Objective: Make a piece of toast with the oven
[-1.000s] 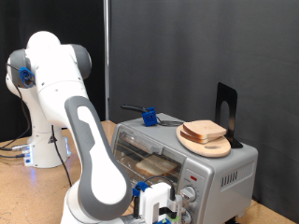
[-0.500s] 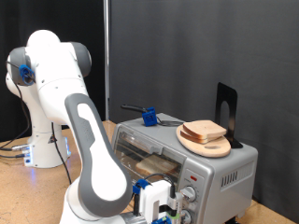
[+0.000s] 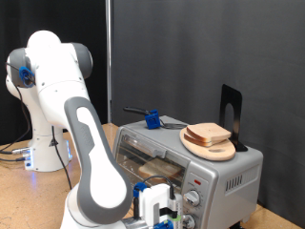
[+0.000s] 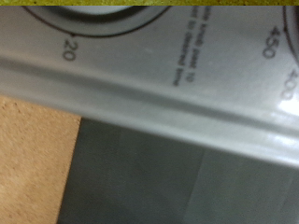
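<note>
The silver-grey oven (image 3: 229,176) stands on the table at the exterior view's lower right. Through its glass door a slice of toast (image 3: 157,169) shows on the rack inside. My gripper (image 3: 172,214) is low at the oven's front, right by the two round knobs (image 3: 193,200); its fingers are too small and hidden to read. The wrist view shows the oven's control panel (image 4: 168,65) across its upper part, very close, with dial marks 20, 400 and 450. No fingers show there.
A round wooden plate (image 3: 222,151) with piled bread slices (image 3: 208,134) sits on the oven's top, beside a black stand (image 3: 231,113) and a blue object (image 3: 151,119). The arm's white base (image 3: 43,143) stands at the left. A black curtain hangs behind.
The gripper has closed at the oven's front; nothing else moved.
</note>
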Robot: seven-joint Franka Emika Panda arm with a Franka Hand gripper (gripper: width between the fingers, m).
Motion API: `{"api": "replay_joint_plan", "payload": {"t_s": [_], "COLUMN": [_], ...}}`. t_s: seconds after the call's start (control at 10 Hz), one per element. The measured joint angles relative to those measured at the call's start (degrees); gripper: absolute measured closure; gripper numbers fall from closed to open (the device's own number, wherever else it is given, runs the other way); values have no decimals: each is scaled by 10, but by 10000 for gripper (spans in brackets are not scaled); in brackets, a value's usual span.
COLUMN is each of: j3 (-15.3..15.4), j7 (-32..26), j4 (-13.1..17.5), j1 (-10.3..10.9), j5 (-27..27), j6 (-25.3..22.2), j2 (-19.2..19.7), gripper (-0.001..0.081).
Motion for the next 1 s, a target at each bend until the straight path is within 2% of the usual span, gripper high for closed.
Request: {"api": "replay_joint_plan", "payload": {"t_s": [0.3, 0.6, 0.8, 1.0], "j3": [5, 11, 12, 13], "j7": [-85, -160, -182, -181], "j4": [18, 65, 97, 109], "j1": [-7, -15, -17, -17], "j5": [2, 0, -1, -1], "j6": [-26, -79, -110, -120], "j2": [18, 57, 82, 91], "gripper": [711, 709, 708, 704]}}
